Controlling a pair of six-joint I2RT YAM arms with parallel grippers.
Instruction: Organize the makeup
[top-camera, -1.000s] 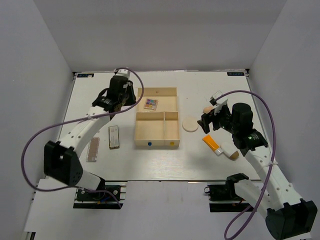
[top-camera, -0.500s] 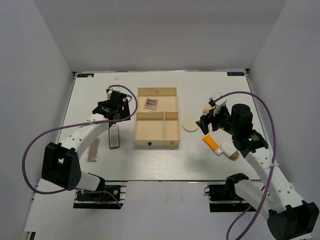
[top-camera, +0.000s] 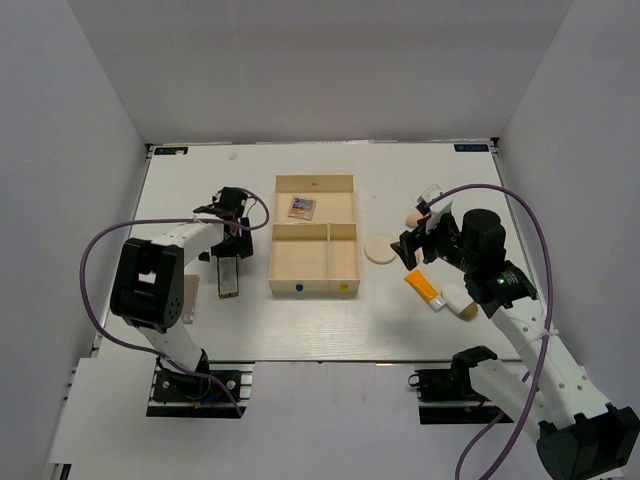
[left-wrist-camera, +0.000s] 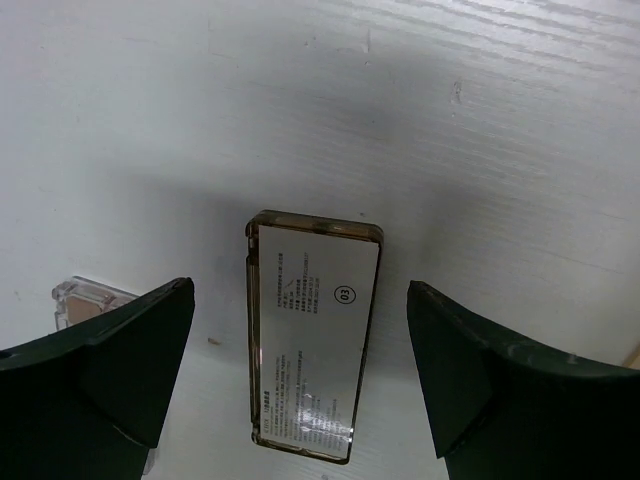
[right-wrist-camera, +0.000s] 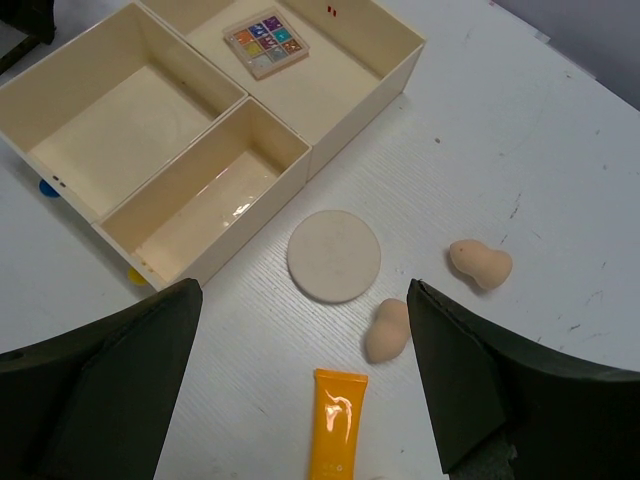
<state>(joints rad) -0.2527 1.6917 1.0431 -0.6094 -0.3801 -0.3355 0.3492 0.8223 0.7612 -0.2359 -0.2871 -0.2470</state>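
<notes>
Round pad (right-wrist-camera: 334, 255) betw. tray (right-wrist-camera: 366, 108) & two sponges (right-wrist-camera: 481, 264), orange tube (right-wrist-camera: 337, 437) nearer.

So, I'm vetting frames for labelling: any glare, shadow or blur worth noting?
Left wrist: the flat grey-brown rectangular palette is sharp, label crisp, grey shadow on the white table around it. Right wrist: glare on the orange tube and on the floor of one small compartment of the pale wooden tray. Top external: even, soft light, no blur.

the white table (top-camera: 300, 335) carried a wooden tray (top-camera: 271, 262) — two flat palettes (left-wrist-camera: 310, 340) to its left, a round pad (top-camera: 380, 249), two sponges (right-wrist-camera: 480, 264), orange tube (top-camera: 424, 288) and bottle (top-camera: 458, 299) to its right.
</notes>
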